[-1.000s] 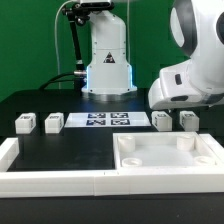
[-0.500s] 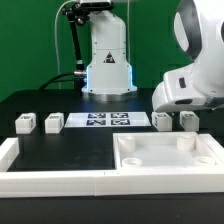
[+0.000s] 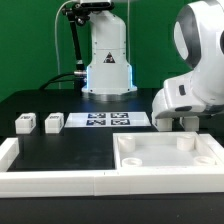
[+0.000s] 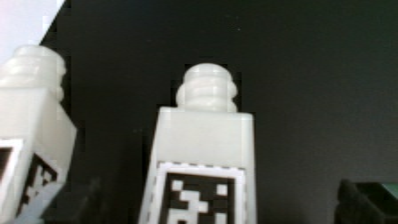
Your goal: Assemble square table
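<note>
Arm low over the right side of the desk; gripper mostly hidden under the wrist housing in the exterior view; jaws spread to full width, a leg between them.

Tabletop at the desk's near right corner, rim up, raised bosses in its far corners; its near side against the rail, which runs along the near edge and turns up the left edge.

Legs in a row across the desk's middle, beyond the tabletop; one leg near the left edge, a second leg just beside it, not touching; marker board flat at the middle of the row; the other two legs toward the right edge, right under the arm, only partly seen.

Wrist view: two legs lying flat and apart, bare desk between; the leg fully in frame has a knobbed peg at one end and a tag on the facing side; the other is cut by the frame.
</note>
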Robot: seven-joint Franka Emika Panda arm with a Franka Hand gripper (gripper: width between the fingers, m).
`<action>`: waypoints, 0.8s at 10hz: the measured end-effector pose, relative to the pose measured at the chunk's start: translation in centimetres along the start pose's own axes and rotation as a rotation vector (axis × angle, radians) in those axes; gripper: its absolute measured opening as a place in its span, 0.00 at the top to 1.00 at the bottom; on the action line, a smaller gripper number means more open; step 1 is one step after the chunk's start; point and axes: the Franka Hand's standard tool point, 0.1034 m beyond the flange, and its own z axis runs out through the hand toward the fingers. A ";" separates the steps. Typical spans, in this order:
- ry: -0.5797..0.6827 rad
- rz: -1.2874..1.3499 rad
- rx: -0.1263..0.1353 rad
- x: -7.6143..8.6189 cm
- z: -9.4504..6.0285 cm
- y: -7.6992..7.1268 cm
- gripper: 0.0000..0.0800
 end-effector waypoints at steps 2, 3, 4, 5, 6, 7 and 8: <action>-0.002 0.001 0.000 0.0 0.1 0.1 0.36; -0.003 0.001 0.000 0.0 0.1 0.1 0.36; -0.003 0.001 0.000 0.0 0.1 0.1 0.53; -0.003 0.001 0.000 0.0 0.1 0.1 0.64; -0.003 0.001 0.000 0.0 0.1 0.1 0.64; -0.003 0.001 0.000 0.0 0.1 0.1 0.64; -0.003 0.001 0.000 0.0 0.1 0.1 0.64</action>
